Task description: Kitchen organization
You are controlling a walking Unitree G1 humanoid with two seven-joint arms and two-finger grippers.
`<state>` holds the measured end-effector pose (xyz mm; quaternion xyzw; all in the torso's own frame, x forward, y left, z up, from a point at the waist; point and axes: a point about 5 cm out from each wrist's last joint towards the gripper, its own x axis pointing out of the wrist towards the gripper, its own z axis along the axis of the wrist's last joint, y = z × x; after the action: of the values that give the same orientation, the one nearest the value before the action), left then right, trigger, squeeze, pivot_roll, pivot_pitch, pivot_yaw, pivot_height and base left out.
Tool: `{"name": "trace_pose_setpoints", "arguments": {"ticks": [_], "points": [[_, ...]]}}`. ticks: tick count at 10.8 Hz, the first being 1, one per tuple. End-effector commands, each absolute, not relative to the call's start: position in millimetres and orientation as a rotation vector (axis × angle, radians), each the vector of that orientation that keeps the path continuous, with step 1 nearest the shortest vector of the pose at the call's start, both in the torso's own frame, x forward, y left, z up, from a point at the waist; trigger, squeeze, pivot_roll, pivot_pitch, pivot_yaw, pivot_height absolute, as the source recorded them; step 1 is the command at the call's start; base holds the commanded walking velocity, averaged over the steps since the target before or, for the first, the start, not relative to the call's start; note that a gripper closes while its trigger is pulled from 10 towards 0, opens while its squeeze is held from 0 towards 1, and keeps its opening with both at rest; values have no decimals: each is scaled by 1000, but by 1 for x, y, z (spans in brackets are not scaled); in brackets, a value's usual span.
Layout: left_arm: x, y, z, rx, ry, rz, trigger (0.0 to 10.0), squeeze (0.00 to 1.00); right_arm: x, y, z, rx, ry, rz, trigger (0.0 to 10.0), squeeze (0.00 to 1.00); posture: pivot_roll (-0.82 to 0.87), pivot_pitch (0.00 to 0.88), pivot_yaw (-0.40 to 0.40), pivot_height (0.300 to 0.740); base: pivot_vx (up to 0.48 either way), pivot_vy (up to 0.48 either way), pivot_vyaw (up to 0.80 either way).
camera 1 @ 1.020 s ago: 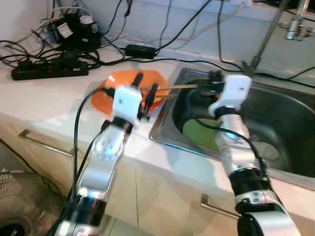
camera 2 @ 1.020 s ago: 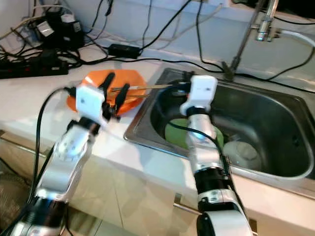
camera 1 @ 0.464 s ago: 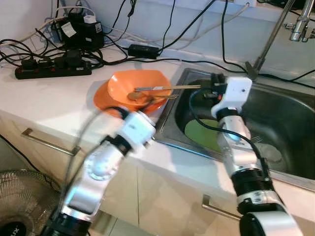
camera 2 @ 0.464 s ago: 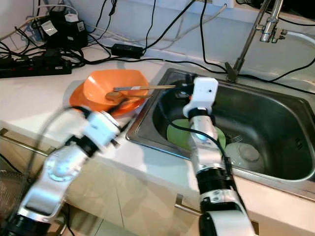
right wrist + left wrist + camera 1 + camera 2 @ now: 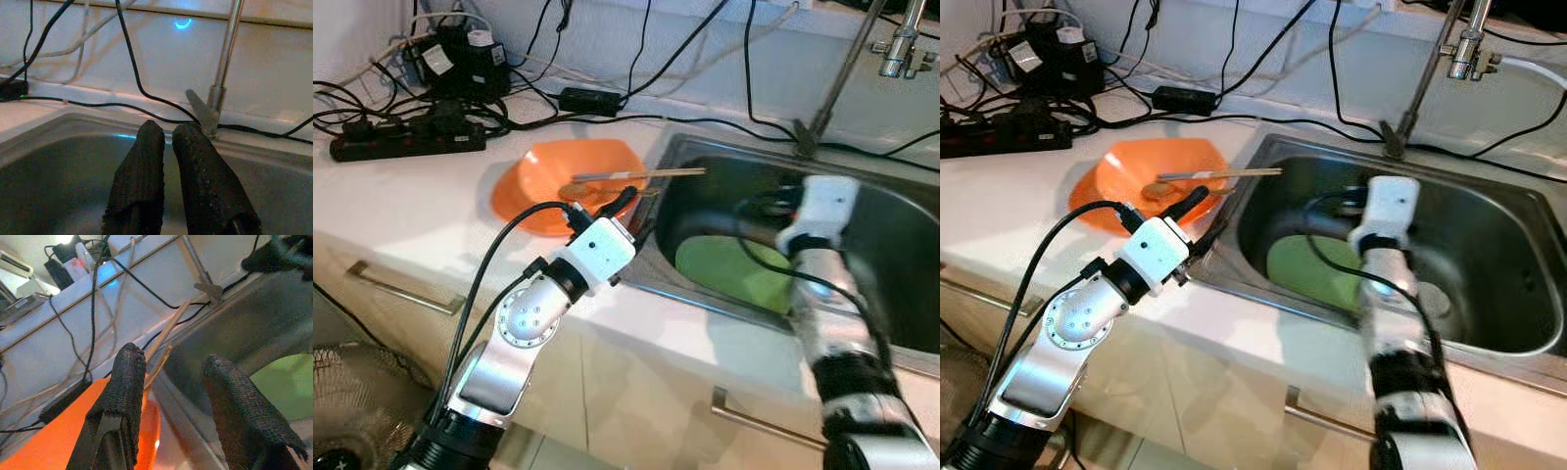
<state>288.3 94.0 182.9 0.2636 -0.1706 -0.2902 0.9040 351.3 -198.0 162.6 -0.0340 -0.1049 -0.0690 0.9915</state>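
The right tool (image 5: 168,181), fingers pressed together and empty, has let go of the chopsticks (image 5: 636,176) and pulled back over the sink (image 5: 1489,328). They now rest across the orange bowl (image 5: 533,191) at the worktop's sink edge; the left tool (image 5: 183,401), spread wide, moves in.

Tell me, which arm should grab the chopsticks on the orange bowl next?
Probably the left. The left gripper hangs open right beside the orange bowl, fingers aimed at the chopsticks. The right gripper is shut and sits over the sink, farther from them.
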Motion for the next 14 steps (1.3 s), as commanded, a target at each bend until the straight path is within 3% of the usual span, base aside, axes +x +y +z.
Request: {"name": "trace_pose_setpoints", "arguments": {"ticks": [1,7,14], "points": [[292,95,186,561,-361,-584,10000,0,347,-200,168,-76,-220,-129,10000,0,206,49,-32,740,0,0,0],[307,114,182,566,-336,-469,10000,0,311,-161,141,-51,-171,18,10000,0,178,37,-23,740,0,0,0],[307,107,177,605,-314,-569,10000,0,296,-166,126,-110,-115,80,10000,0,176,55,-20,740,0,0,0]]}}
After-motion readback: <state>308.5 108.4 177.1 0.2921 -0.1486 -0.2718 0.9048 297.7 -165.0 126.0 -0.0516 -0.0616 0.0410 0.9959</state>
